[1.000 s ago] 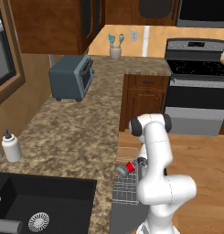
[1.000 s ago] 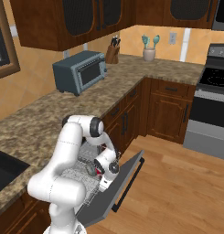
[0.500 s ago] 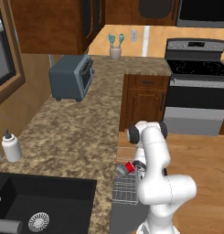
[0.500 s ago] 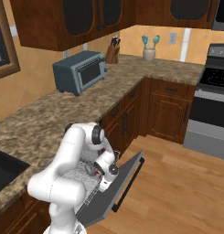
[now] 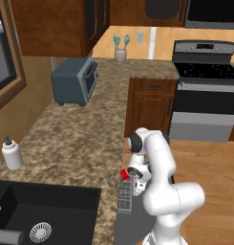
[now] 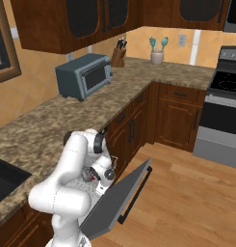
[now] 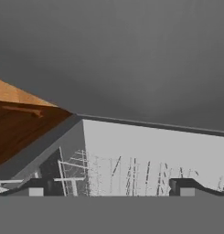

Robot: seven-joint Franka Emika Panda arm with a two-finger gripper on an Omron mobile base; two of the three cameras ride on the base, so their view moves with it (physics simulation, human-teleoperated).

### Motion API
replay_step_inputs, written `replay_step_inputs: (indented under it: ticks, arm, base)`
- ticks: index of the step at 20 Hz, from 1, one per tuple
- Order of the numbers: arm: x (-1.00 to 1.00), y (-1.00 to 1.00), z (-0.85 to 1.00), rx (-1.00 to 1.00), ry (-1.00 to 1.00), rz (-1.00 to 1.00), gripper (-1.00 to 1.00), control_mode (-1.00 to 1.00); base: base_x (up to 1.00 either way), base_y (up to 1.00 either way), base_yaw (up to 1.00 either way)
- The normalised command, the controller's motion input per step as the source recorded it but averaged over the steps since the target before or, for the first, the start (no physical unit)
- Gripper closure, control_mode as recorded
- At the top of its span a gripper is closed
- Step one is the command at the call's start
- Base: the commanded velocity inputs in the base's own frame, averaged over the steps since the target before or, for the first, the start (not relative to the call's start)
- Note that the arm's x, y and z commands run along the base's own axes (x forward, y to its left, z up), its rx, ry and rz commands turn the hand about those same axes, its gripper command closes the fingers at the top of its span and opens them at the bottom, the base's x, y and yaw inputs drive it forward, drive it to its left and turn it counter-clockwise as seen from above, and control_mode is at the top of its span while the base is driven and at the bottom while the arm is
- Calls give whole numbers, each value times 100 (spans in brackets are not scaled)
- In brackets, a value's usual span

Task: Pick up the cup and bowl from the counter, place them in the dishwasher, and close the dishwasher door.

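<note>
The dishwasher door (image 6: 118,198) hangs open as a flat grey panel, also seen from above as the door (image 5: 132,224). The wire rack (image 5: 125,196) sits just inside below the counter (image 5: 75,143) edge; the hand view looks along this rack (image 7: 131,173) and the grey interior. My gripper (image 5: 135,178) is low over the rack, the same gripper (image 6: 97,174) seen just above the door. Its fingertips (image 7: 35,188) stand wide apart with nothing between them, so it is open. The red cup (image 5: 124,174) is right beside the hand over the rack. The bowl is in the rack beside the cup.
A grey toaster (image 5: 74,81) stands on the counter, and a white soap bottle (image 5: 12,154) is beside the black sink (image 5: 37,215). A utensil jar (image 5: 120,53) sits at the back corner. The stove (image 5: 204,95) is to the right, past open wooden floor (image 6: 187,193).
The arm has folded lower towards the rack. The cup has shifted a little left, towards the counter edge, with the hand.
</note>
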Motion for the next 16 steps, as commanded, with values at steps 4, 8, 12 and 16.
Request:
replay_step_inputs:
  ticks: [4,8,12,16]
  arm:
    - [1,94,43,-3,-12,0,-100,-100]
    - [0,51,59,0,-15,0,-100,-100]
    - [-12,-67,54,0,-5,-8,-100,-100]
    - [-4,-94,96,1,0,-10,-100,-100]
  base:
    - [0,0,0]
    - [0,0,0]
    - [0,0,0]
    - [0,0,0]
